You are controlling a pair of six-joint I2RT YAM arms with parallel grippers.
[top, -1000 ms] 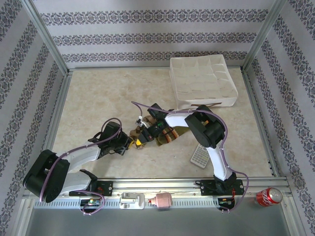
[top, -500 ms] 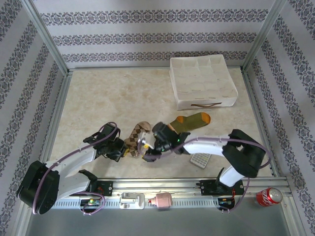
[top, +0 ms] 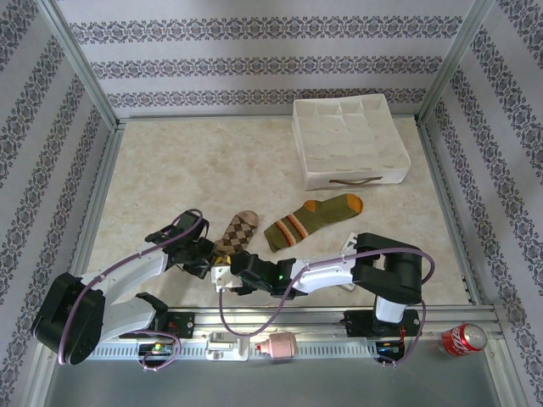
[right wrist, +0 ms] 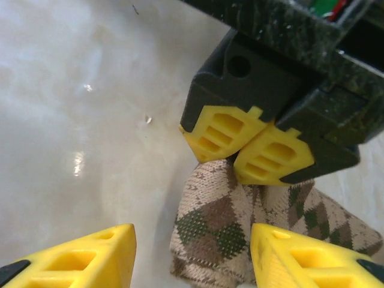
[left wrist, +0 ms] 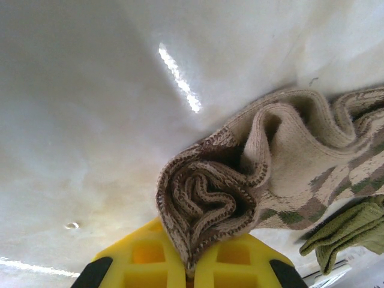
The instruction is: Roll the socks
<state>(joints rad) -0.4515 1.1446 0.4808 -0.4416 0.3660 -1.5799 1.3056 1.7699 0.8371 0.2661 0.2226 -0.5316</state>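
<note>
Because a loose roll would likely spring open, the left gripper [left wrist: 191, 255] is clamped on the coiled end of the brown-and-tan argyle knit sock [left wrist: 210, 198]. It lies on the pale marble-look table [top: 170, 170]. The right gripper [right wrist: 192, 252] faces it, jaws apart, probably ready for a fresh hold. The olive green sock with orange toe [top: 310, 220] lies flat nearby.

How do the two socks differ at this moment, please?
The argyle sock is brown-and-tan diamonds; the green sock is olive with orange toe and heel. The argyle sock's end is bunched and pinched in the left hand; the green sock lies flat, untouched. Both rest on the table.
</note>
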